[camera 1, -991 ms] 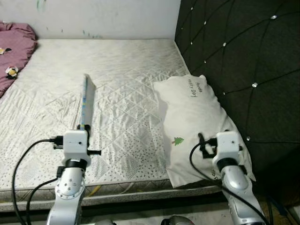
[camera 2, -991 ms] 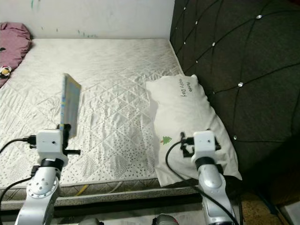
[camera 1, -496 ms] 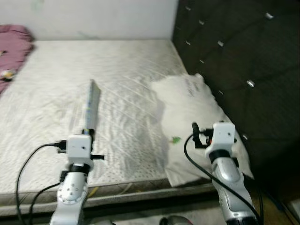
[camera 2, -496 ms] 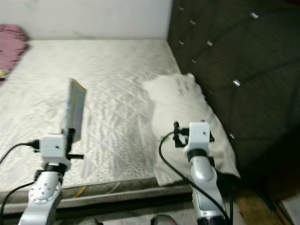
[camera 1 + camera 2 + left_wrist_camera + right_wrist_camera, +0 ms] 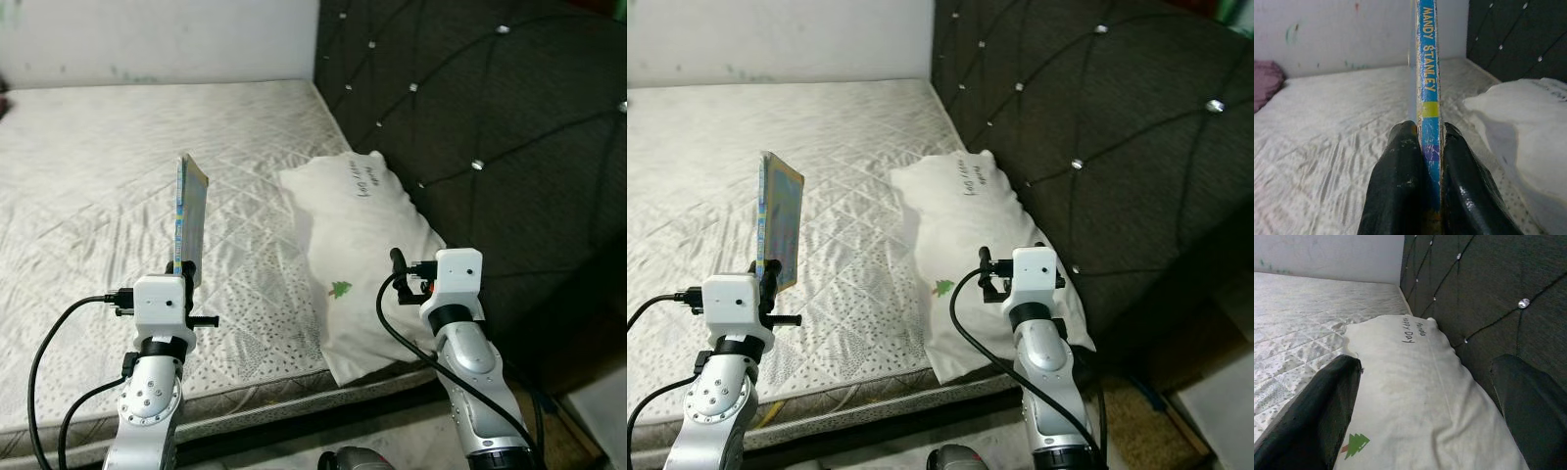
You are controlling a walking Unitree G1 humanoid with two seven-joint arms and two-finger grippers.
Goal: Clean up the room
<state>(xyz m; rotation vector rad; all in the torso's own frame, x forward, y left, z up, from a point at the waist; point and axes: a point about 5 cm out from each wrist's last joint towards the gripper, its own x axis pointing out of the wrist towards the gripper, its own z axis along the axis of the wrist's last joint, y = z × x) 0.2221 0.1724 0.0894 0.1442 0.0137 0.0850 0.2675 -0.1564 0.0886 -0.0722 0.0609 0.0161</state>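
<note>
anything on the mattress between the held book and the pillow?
Nothing: between the book in the left gripper and the pillow there is just bare quilted mattress, per the left eye view.

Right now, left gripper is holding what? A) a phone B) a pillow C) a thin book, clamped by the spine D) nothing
C: the left gripper is shut on the blue spine of a thin book, held upright above the mattress.
</note>
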